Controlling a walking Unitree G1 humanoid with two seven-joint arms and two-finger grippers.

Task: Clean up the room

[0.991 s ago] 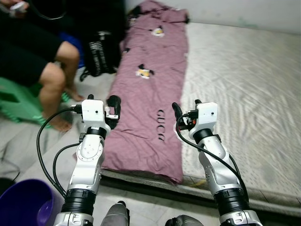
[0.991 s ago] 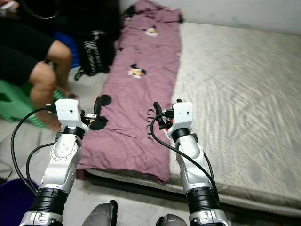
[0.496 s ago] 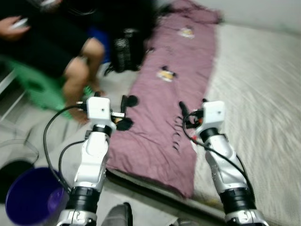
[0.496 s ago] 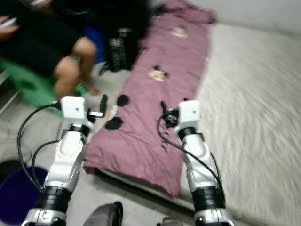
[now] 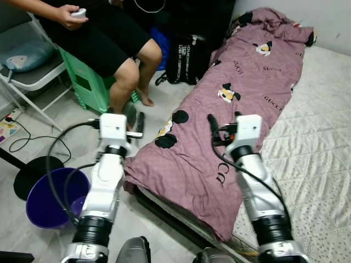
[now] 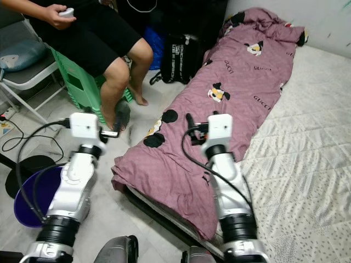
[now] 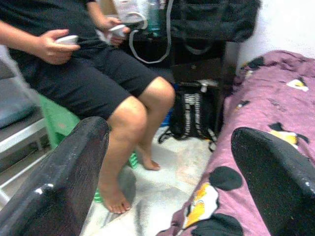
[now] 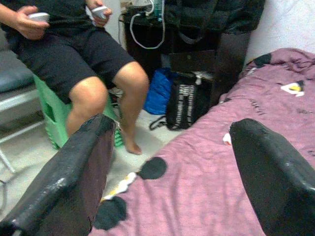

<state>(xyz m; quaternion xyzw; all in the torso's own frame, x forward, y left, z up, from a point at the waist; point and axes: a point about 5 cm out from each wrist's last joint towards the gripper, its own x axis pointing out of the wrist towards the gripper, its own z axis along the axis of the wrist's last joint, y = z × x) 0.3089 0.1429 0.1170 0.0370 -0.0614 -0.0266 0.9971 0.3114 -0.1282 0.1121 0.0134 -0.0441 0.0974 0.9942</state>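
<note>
A long maroon blanket (image 5: 241, 104) with cartoon prints lies along the left edge of a pale quilted mattress (image 5: 323, 142), its lower end drooping over the side. Both arms are raised in front of me. My left gripper (image 5: 131, 121) hangs over the floor just off the blanket's edge. In the left wrist view its fingers (image 7: 59, 182) stand wide apart with nothing between them. My right gripper (image 5: 224, 120) hovers above the blanket's middle. Its fingers (image 8: 74, 172) are spread the same way and hold nothing.
A person (image 5: 109, 38) sits on a green stool (image 5: 90, 82) at the left, feet on the floor near my left arm. A black bag (image 5: 189, 52) leans by the bed. A purple basin (image 5: 49, 197), a folding chair (image 5: 27, 66) and cables lie left.
The camera has turned left, bringing more of the person, stool and purple basin into view. Both arms stay raised in the same pose, fingers still apart.
</note>
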